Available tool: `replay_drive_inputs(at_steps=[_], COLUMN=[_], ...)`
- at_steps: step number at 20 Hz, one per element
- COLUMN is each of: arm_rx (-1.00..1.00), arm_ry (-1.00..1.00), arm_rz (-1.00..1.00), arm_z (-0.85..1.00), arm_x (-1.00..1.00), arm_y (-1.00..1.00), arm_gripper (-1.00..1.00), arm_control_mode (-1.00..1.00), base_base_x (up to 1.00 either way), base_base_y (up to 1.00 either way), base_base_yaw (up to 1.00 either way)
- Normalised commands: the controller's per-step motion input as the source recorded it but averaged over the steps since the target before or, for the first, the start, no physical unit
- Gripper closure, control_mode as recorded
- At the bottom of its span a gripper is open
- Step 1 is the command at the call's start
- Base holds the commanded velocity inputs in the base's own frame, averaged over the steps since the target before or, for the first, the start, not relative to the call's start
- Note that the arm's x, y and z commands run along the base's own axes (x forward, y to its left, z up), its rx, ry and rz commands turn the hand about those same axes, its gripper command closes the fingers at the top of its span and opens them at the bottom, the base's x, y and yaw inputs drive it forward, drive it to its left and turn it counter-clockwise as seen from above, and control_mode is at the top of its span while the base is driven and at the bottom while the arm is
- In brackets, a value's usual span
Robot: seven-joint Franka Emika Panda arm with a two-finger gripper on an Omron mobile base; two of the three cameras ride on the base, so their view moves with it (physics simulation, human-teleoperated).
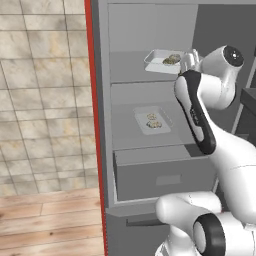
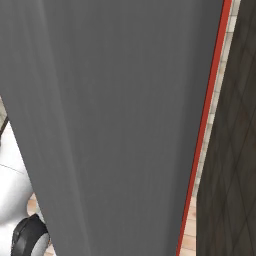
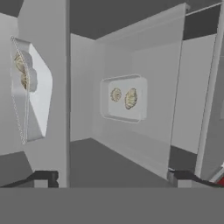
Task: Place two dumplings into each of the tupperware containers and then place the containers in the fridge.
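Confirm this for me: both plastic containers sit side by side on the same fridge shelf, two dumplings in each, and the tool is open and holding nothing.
Not quite. The containers sit on different shelves of the fridge: one container is on the upper shelf, the other container on the shelf below, as the left base view shows. Each does hold two dumplings, and the tool is open and holding nothing.

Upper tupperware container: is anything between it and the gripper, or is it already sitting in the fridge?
Nothing visible stands between. The upper tupperware container rests on a fridge shelf with dumplings inside; the open gripper holds nothing.
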Motion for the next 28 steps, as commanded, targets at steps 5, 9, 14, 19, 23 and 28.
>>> replay_drive_inputs(at_steps=[5, 9, 14, 19, 23, 28], arm_rx=[-0.02, -0.11, -0.11, -0.05, 0.0, 0.0], arm_ry=[0.22, 0.21, 0.08, 0.02, 0.01, 0.02], arm_rz=[-0.01, -0.03, -0.07, -0.03, 0.0, 0.0], arm_z=[0.0, 0.0, -0.27, -0.32, -0.02, 0.0], arm_x=[-1.0, -1.0, -1.0, -0.89, -0.29, -0.02], arm_y=[0.0, 0.11, 0.23, 0.1, 0.0, 0.0], arm_gripper=[-1.0, -1.0, -1.0, -1.0, -1.0, -1.0], arm_control_mode=[-1.0, -1.0, -1.0, -1.0, -1.0, -1.0], base_base_x=[0.0, 0.0, 0.0, 0.0, 0.0, 0.0], base_base_y=[0.0, 0.0, 0.0, 0.0, 0.0, 0.0], base_base_yaw=[0.0, 0.0, 0.0, 0.0, 0.0, 0.0])
